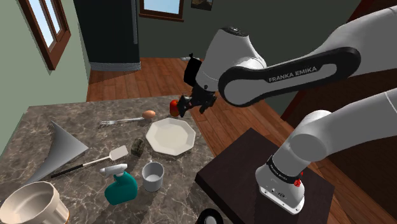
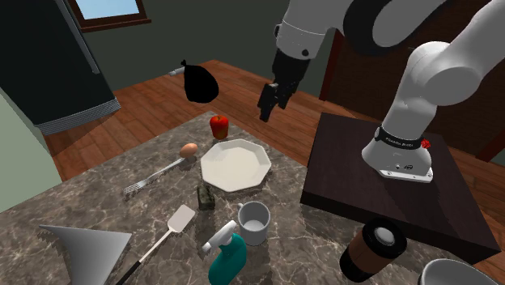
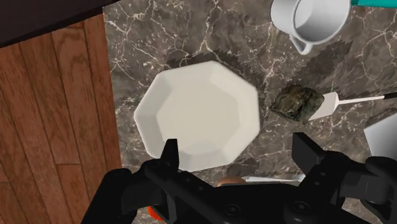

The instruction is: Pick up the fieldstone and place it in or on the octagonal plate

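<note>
Shoulder view: gripper [image 1: 194,106] hangs in the air at mid-frame, just above and right of the octagonal plate [image 1: 170,137].
Fingers: spread wide apart in the wrist view, clasping nothing.
Fieldstone: dark mossy lump [image 1: 137,147] lying on the marble counter [image 1: 63,121], just left of the plate, between it and the white spatula [image 1: 118,153].
Plate: white, centre of frame.
Nearby: white mug [image 1: 153,175] below the plate, egg [image 1: 149,114] above the stone.
</note>
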